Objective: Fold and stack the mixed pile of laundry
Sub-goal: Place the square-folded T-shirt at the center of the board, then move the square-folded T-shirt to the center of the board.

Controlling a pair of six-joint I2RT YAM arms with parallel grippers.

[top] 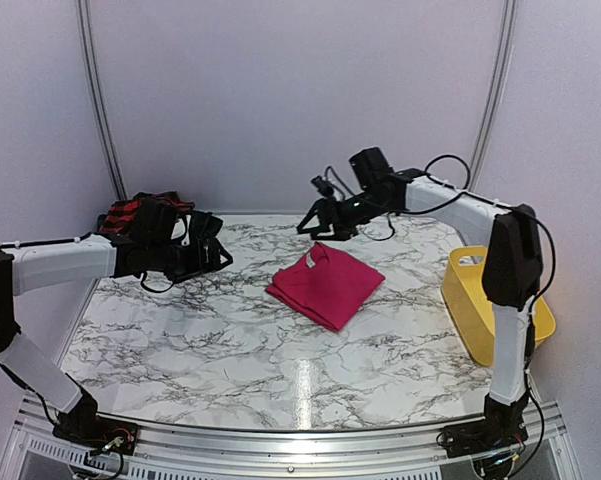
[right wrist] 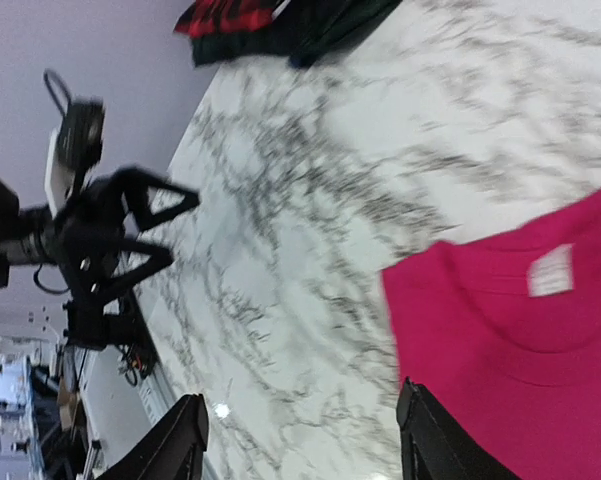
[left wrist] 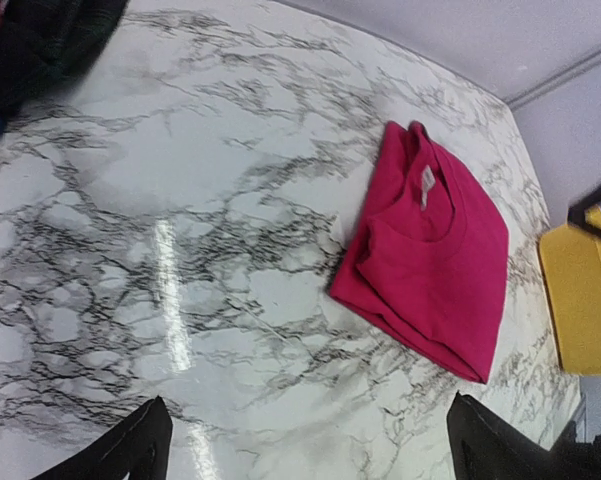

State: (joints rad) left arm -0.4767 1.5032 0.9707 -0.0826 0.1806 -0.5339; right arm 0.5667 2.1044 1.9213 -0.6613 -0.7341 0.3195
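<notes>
Top view, left of frame: the left hand (top: 218, 246) is above the tabletop (top: 230, 345), clear of the cloth. Jaws wide, nothing between them. In the left wrist view both fingers (left wrist: 130, 450) frame bare marble.

Behind it, at the upper left of the tabletop, lies the unfolded heap. The red-and-black checked garment (top: 130, 212) is partly hidden by the arm. The dark plaid garment (left wrist: 50, 40) lies bunched in the upper left corner of the left wrist view. Whether the two overlap, I cannot tell.

Centre of frame: the magenta garment (top: 325, 285) lies folded flat in a rough rectangle, alone, well apart from the heap. Its neck opening and white label face up and toward the far edge.

Just above it in the frame: the right hand (top: 315, 225) hovers over the collar end. Jaws partly apart, gripping nothing. In the right wrist view one finger (right wrist: 180, 445) is over marble, the other over pink cloth.

Right of frame: the yellow tub (top: 470, 290) stands at the tabletop's right edge, beside the right arm and apart from the magenta garment.
</notes>
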